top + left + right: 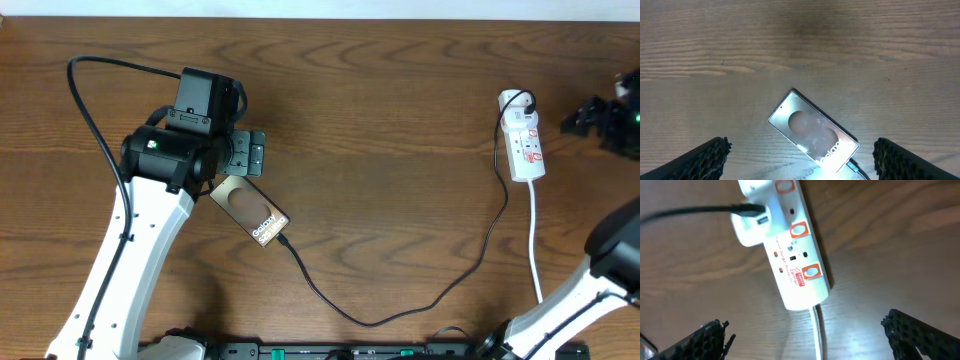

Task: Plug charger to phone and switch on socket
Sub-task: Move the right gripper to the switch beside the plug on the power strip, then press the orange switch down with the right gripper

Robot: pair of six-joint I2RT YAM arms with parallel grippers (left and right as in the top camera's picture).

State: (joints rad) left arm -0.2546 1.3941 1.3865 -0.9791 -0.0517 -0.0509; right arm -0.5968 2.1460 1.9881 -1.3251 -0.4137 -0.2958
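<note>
The phone point(255, 213) lies flat and slanted on the wooden table, brown face up with white lettering. The charger cable point(400, 310) runs from a black plug in the socket point(523, 145) in a long loop to the phone's lower right end, where its tip point(286, 241) meets the phone's edge. My left gripper point(240, 168) hangs open high above the phone's upper end. In the left wrist view the phone point(812, 131) lies between the open fingers point(800, 162), untouched, with the plug tip point(855, 165) at its end. My right gripper point(810, 337) is open to the right of the socket point(790, 250).
The socket's white cord point(533, 240) runs towards the front edge, and it also shows in the right wrist view point(818, 335). A thick black robot cable point(95, 110) arcs over the table's left side. The right arm's base point(610, 260) stands at the front right.
</note>
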